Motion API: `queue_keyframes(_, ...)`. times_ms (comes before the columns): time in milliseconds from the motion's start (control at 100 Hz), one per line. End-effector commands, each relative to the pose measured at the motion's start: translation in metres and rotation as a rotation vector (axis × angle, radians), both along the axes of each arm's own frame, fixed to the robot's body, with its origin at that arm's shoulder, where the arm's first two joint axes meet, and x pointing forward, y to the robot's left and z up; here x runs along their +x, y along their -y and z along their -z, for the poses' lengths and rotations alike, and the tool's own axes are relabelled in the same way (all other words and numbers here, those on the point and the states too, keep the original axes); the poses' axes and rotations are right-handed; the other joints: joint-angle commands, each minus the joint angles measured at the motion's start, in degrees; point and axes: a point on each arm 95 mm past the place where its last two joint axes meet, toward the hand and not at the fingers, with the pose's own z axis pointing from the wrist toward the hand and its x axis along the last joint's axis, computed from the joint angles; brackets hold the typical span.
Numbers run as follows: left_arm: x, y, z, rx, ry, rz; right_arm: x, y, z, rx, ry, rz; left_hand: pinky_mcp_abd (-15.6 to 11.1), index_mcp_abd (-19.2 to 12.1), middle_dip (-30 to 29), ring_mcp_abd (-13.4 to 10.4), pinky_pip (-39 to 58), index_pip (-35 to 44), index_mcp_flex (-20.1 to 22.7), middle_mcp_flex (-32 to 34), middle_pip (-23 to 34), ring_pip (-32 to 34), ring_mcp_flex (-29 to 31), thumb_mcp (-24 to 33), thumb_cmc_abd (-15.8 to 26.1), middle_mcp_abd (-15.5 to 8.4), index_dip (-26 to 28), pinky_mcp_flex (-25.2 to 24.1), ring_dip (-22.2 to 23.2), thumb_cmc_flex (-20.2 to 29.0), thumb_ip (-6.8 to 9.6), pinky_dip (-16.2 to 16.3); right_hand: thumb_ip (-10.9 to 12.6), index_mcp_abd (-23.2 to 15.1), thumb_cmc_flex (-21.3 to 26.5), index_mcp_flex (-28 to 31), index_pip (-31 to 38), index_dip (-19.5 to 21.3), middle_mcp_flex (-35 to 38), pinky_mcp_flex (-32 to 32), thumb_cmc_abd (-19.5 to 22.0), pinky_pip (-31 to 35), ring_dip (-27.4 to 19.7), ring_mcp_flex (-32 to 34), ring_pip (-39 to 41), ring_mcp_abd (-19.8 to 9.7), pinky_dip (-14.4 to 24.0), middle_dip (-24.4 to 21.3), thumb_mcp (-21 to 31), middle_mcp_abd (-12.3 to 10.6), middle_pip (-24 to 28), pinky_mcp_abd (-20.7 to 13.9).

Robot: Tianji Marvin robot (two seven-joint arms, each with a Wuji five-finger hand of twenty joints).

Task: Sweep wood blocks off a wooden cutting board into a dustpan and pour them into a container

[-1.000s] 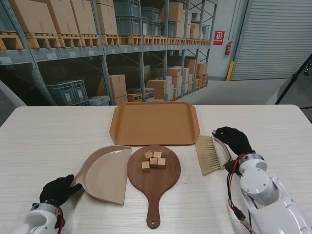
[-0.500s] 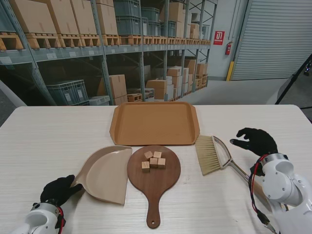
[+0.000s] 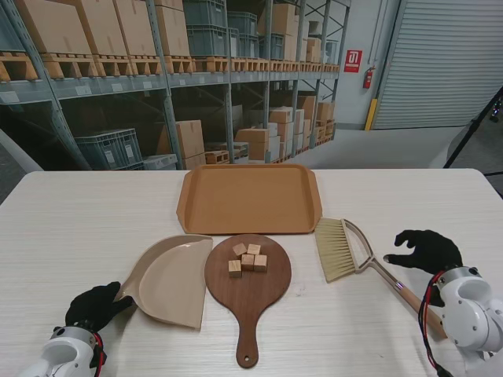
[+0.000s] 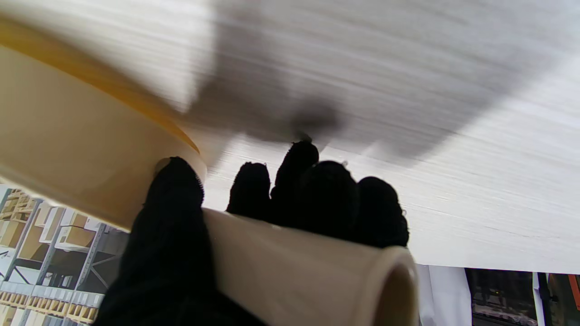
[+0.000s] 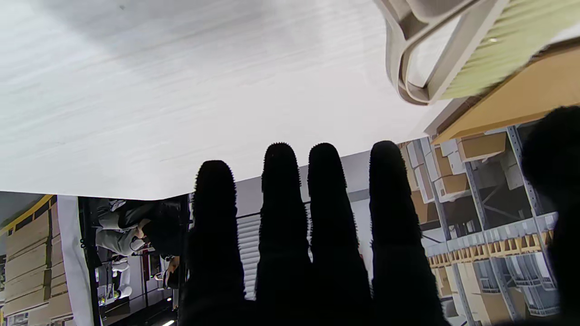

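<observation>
Left hand clamped on dustpan handle, near left. Right hand fingers spread, holding nothing, just right of brush handle. Five wood blocks on cutting board, centre. Tray far behind.

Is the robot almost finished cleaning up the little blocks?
No, it has barely started. Done: the left hand is shut on the dustpan handle. In hand: the right hand hovers open over the brush handle, not gripping it. Left: all five wood blocks sit on the cutting board, and the tray holds nothing.
</observation>
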Motion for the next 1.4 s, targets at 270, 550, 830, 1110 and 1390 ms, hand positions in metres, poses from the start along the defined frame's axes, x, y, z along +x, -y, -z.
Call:
queue_keyframes(270,-0.002,0.002,0.002,-0.008,-0.013,-0.003,-0.020,0.003,0.035,-0.060,-0.089,-0.038,-1.30,-0.01,-0.51,-16.17,3.98,2.35,6.42,4.81,84.35,0.85,4.85,6.50,8.62,-19.29,0.49,0.45,-0.62,6.15,0.32,1.62,0.23,0.81,1.96,-1.88,5.23,3.96,-2.48,1.61,-3.05,6.66,3.19,2.47,6.81,-2.87,-2.12,4.98,1.21,-2.59,9.30,-2.38)
queue_keyframes(550,-0.003,0.003,0.002,-0.008,-0.017,-0.002,-0.021,0.005,0.052,-0.112,-0.124,-0.047,-1.34,-0.16,-0.52,-16.17,3.94,2.30,6.47,4.80,84.28,0.82,4.84,6.47,8.54,-19.33,0.39,0.39,-0.61,6.00,0.32,1.59,0.41,0.52,4.06,-2.18,8.64,6.01,-2.28,2.49,-4.15,9.36,4.02,3.04,10.05,-3.38,-3.05,6.65,0.70,-3.53,13.06,-3.61)
queue_keyframes(830,-0.003,0.003,0.002,-0.008,-0.024,0.001,-0.018,0.006,0.063,-0.145,-0.145,-0.048,-1.29,-0.35,-0.50,-16.07,3.92,2.26,6.72,4.81,84.27,0.64,4.81,6.47,8.26,-19.33,0.27,0.37,-0.64,5.85,0.33,1.57,0.49,-2.41,9.70,-2.57,15.34,8.51,-1.02,4.85,-6.93,14.08,5.50,4.55,15.87,-4.97,-3.24,8.61,-1.39,-5.90,18.87,-5.94)
queue_keyframes(1110,-0.003,0.003,0.003,-0.012,-0.028,0.002,-0.018,0.006,0.066,-0.154,-0.147,-0.043,-1.33,-0.46,-0.55,-16.07,3.93,2.01,7.12,4.86,84.17,0.62,4.81,6.53,8.01,-19.32,0.01,0.37,-0.61,5.73,0.35,1.56,-3.34,-3.91,8.64,-2.69,19.97,7.41,0.07,6.24,-17.87,17.14,5.15,5.55,19.16,-5.55,-4.32,8.96,24.61,-6.90,21.55,-7.46)
queue_keyframes(1390,-0.003,0.004,0.003,-0.015,-0.032,0.001,-0.014,0.006,0.065,-0.149,-0.138,-0.041,-1.34,-0.46,-0.56,-16.04,3.95,2.00,7.13,4.88,84.12,0.59,4.82,6.61,8.04,-19.33,-0.07,0.40,-0.60,5.73,0.36,1.56,-6.53,-5.02,13.74,-2.00,22.13,4.03,1.81,7.83,-19.31,18.49,5.05,7.20,19.75,-5.93,-4.55,8.56,29.38,-7.24,21.81,-8.62)
